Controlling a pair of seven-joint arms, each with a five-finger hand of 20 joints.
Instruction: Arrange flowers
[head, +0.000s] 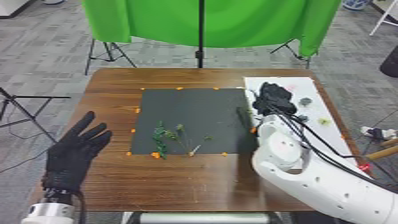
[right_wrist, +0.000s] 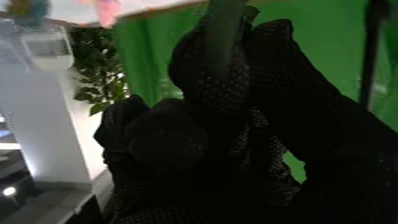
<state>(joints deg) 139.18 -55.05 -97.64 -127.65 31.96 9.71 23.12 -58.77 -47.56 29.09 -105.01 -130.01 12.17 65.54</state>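
Pinching the green stem (right_wrist: 222, 35), the right hand (head: 274, 97) over the white board (head: 298, 84) should squeeze softly so nothing bends, while the left hand (head: 69, 157) has fingers spread beside the dark mat (head: 191, 107).

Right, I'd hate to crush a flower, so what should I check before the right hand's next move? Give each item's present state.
1. Right hand pinching a green piece: ok, its fingers are on it.
2. Grip firm enough: cannot tell.
3. Right hand over the dark mat: not ok, it is over the white board.
4. Left hand out of the way: ok, open, left of the mat.
5. Green sprig on the mat clear of both hands: ok, it lies near the mat's near left corner.
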